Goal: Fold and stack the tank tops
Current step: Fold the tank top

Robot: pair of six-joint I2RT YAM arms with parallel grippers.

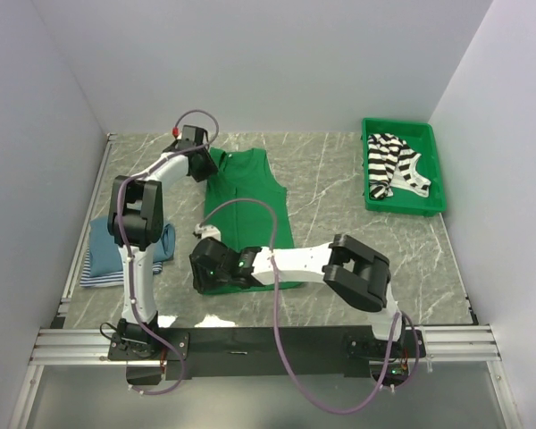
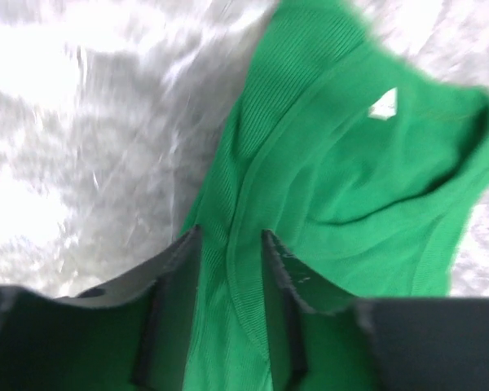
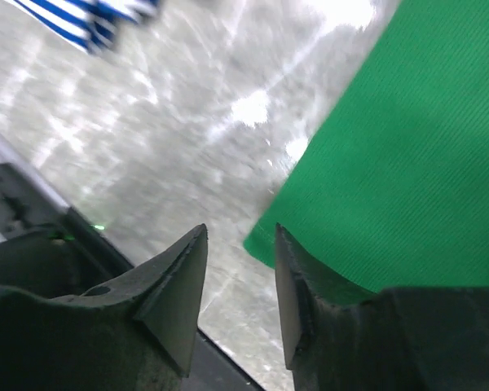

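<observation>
1. White walls [image 1: 277,63] enclose a grey marbled table [image 1: 339,206].
2. The green tank top [image 1: 250,201] lies at centre with its left side folded inward.
3. At 2 o'clock, a green bin [image 1: 436,174] holds the striped tank top [image 1: 389,165].
4. The blue tank tops [image 1: 103,255] are stacked at 8 o'clock.
5. The left gripper [image 2: 228,236] is narrowly parted astride the green top's 11 o'clock strap. The right gripper [image 3: 240,236] is parted and empty at its 7 o'clock hem corner.

bin: rigid green rectangular plastic bin [image 1: 406,206], far-right of table, near right wall
table: grey marble-pattern tabletop [image 1: 339,197]
walls: plain white panels [image 1: 277,63], three sides
rail: silver aluminium rail [image 1: 464,344], near edge
</observation>
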